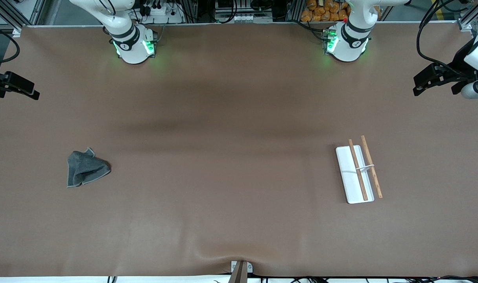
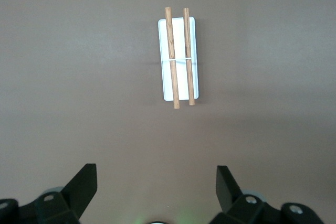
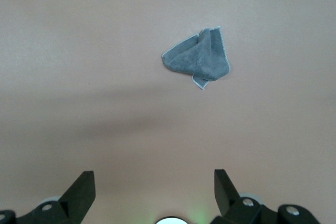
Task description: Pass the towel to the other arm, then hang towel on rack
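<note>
The crumpled towel (image 1: 86,168) lies at the right arm's end of the tabletop, well apart from the rack (image 1: 356,173), both grippers' jaws open and empty

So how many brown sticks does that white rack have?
2. Both wooden rods lie side by side across the rack, joined by a white crosspiece: one rod over the tray base, the other rod along its edge.

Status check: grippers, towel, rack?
Left gripper open, high at its table end, waiting. Right gripper open, high at its end. Towel crumpled on table, untouched, toward right arm's end. Rack toward left arm's end, rods bare.
</note>
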